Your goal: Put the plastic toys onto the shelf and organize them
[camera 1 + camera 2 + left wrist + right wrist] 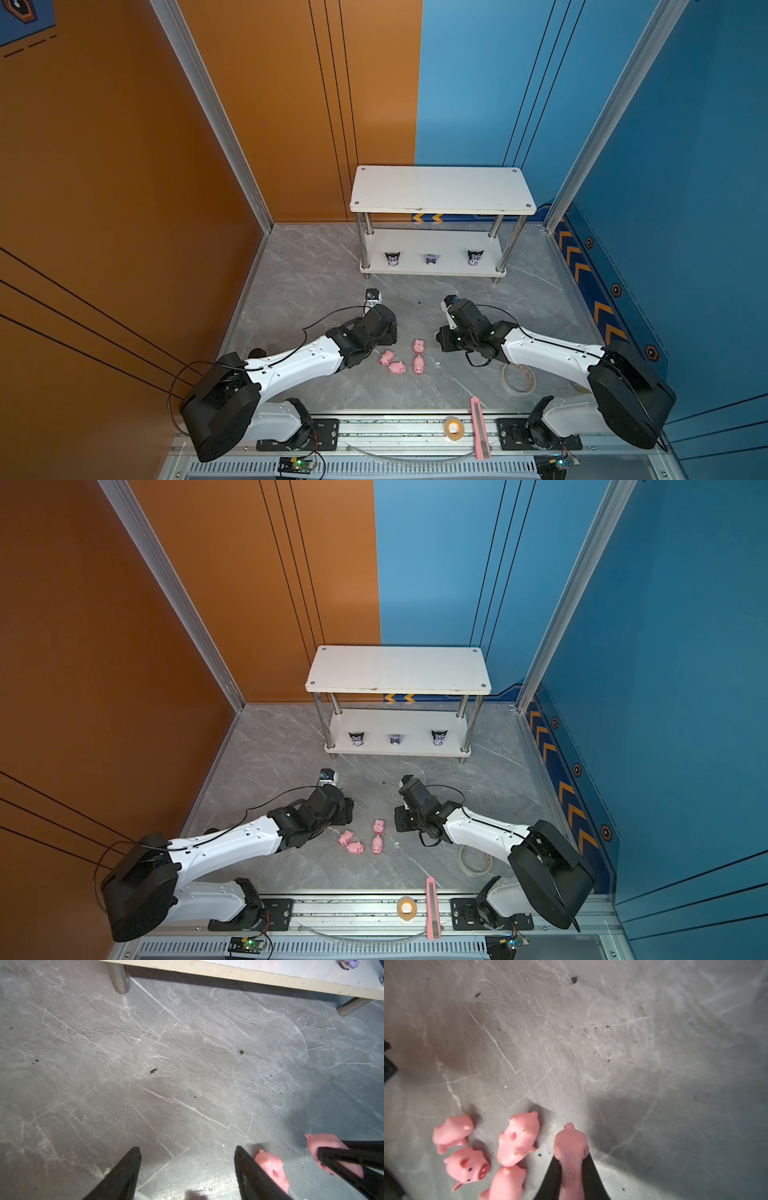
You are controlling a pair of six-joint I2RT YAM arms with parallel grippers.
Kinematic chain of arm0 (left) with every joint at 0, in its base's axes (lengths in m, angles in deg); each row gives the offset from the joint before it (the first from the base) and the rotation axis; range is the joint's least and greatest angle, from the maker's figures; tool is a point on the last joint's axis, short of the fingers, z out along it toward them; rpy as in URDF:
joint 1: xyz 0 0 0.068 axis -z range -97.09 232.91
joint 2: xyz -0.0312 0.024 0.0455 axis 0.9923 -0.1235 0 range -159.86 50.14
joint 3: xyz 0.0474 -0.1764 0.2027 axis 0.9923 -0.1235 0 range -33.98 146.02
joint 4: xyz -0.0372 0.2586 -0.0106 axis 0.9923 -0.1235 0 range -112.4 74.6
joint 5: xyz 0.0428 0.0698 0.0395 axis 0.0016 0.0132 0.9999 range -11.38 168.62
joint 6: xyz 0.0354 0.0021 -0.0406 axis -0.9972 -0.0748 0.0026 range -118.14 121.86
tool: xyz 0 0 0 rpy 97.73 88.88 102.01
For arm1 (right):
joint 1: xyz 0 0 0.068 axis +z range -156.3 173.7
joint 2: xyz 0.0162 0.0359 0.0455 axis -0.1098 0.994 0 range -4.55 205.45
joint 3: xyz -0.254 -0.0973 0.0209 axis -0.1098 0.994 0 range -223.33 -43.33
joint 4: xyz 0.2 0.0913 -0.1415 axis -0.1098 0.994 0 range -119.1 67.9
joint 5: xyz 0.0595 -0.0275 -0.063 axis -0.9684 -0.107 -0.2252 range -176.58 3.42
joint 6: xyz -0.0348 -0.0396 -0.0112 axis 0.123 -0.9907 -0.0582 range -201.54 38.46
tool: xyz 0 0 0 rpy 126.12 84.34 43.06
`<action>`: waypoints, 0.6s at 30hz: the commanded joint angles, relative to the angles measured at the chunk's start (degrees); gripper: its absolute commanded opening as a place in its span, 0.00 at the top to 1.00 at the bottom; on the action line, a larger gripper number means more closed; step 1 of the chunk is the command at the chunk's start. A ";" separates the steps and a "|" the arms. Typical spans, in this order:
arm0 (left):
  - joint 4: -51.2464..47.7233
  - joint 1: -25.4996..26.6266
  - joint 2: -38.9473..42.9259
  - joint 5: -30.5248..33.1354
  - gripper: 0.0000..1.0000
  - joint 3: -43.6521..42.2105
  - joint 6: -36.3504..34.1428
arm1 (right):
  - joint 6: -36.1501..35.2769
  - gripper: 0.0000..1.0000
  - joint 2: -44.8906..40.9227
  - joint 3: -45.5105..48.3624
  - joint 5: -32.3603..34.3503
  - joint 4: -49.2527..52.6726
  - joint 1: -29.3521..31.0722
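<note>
The black fingers (550,1180) of my right pincer (572,1159) are framing a pale pink pig (570,1145), while four more pink pigs (519,1138), one showing a dark red snout and black eyes, are lying on the grey floor (612,1043) that is running with white marble veins. The shelf (440,189) is showing white boards and chrome legs and is carrying black-eared, white-and-purple figurines (392,258).

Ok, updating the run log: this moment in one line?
right gripper: shut on pig | left gripper: open, empty | four pigs on table | three figurines on lower shelf
</note>
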 commanded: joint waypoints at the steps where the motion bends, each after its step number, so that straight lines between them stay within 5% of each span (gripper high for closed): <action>1: -0.04 -0.40 -0.82 -0.06 0.27 -0.21 0.98 | 4.40 0.79 1.50 1.38 -10.72 -8.01 0.24; 12: -0.41 0.01 -1.31 0.14 0.26 0.17 0.78 | 5.43 0.70 7.32 2.42 -9.24 -7.75 -0.12; 18: -0.44 -0.07 -1.13 0.51 0.25 0.10 0.64 | 3.07 0.44 5.32 2.20 -2.86 -1.24 -0.69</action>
